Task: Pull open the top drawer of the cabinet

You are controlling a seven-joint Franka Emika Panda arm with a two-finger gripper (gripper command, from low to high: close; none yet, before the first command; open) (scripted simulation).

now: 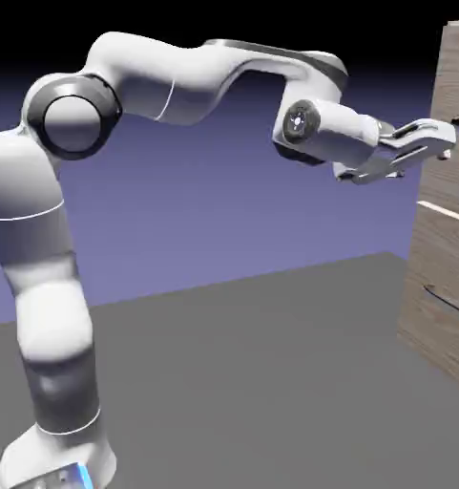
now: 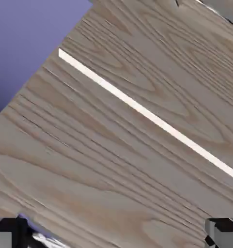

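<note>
Arm bent at the elbow, forearm level, reaching toward the cabinet (image 1: 443,287) — hand (image 1: 441,141) with fingers spread, gripping nothing, its tips still short of the top drawer (image 1: 454,105) on the exterior view's right edge.

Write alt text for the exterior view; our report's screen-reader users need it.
A white robot arm reaches right, its open gripper still short of the top drawer of a grey-brown wood-grain cabinet at the picture's right edge. A lower drawer front carries a thin dark handle; grey table, blue-violet backdrop.
</note>
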